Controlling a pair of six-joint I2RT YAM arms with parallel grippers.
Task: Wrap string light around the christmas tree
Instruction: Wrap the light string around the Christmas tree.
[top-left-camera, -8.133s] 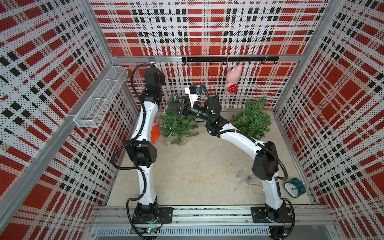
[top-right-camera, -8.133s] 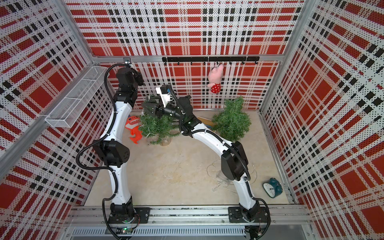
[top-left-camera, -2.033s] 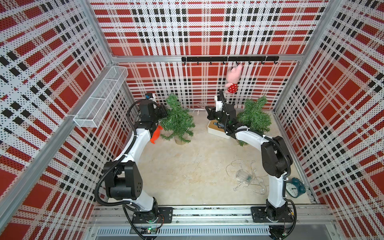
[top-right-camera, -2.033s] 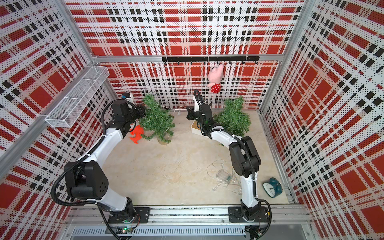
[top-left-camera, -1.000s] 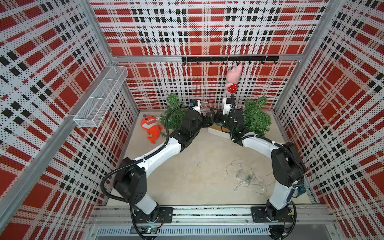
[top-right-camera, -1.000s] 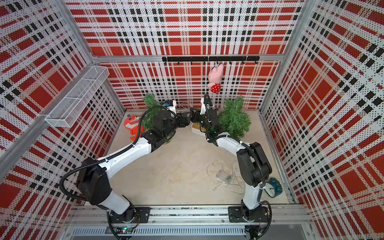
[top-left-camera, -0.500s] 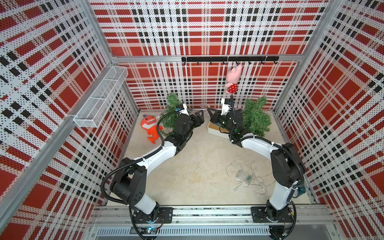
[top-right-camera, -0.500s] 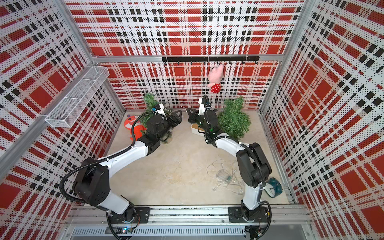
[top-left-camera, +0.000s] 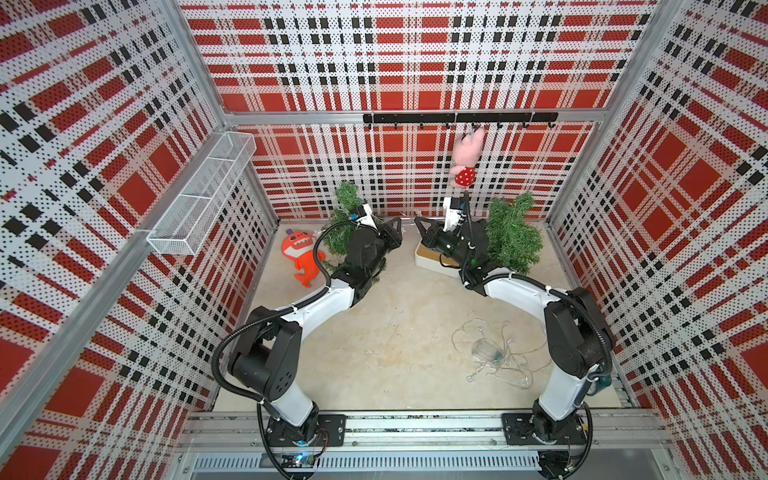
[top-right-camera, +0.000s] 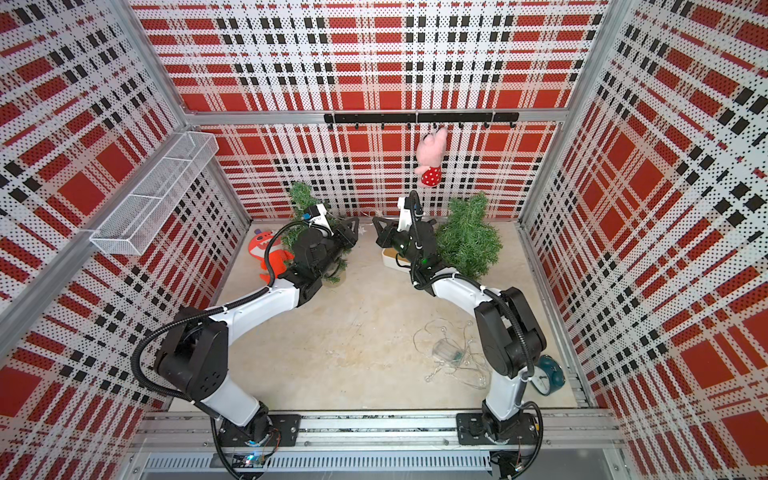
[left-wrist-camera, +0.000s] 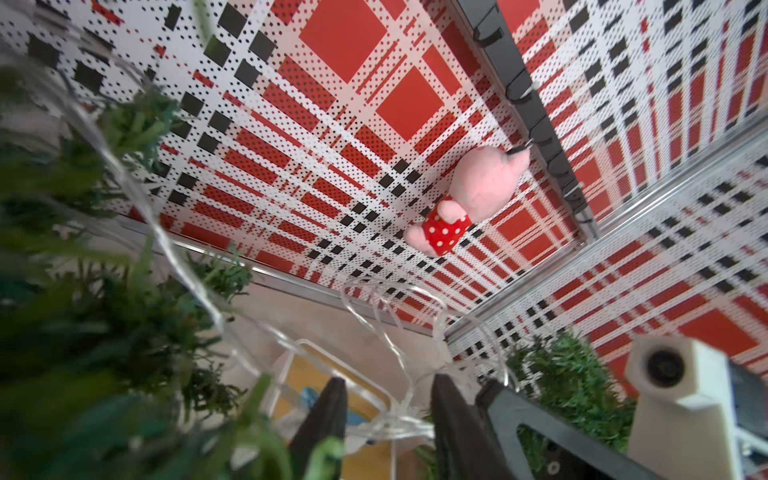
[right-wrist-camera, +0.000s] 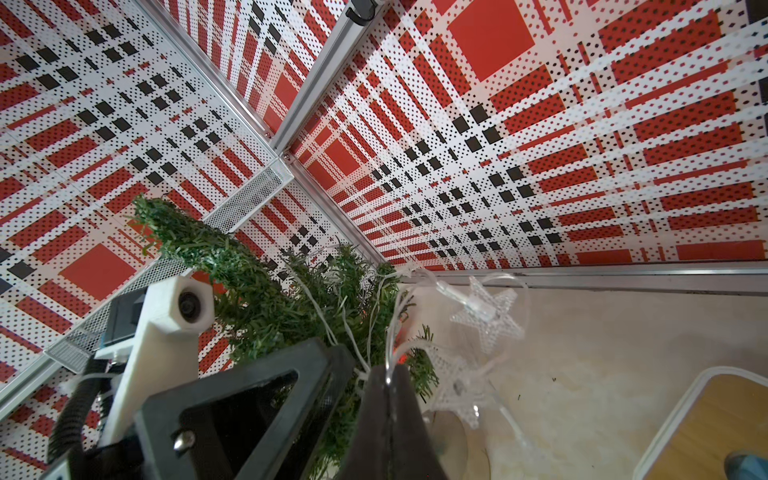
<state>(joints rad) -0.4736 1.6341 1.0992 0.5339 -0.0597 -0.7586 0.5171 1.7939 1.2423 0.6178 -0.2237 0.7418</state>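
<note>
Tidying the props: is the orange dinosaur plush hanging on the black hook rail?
No, the orange dinosaur plush lies on the floor; the pink plush hangs from the hook rail.

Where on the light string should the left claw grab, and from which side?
I'd grip the bare wire of the light string where it crosses the gap in the left claw, beside the shut right claw, not a bulky star. The wire lies crosswise there, so close straight on from the tree side.

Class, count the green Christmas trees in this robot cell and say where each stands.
2. One Christmas tree stands at the back, next to the orange plush toy; the other tree stands further right, beside the white tray. None appears hidden.
</note>
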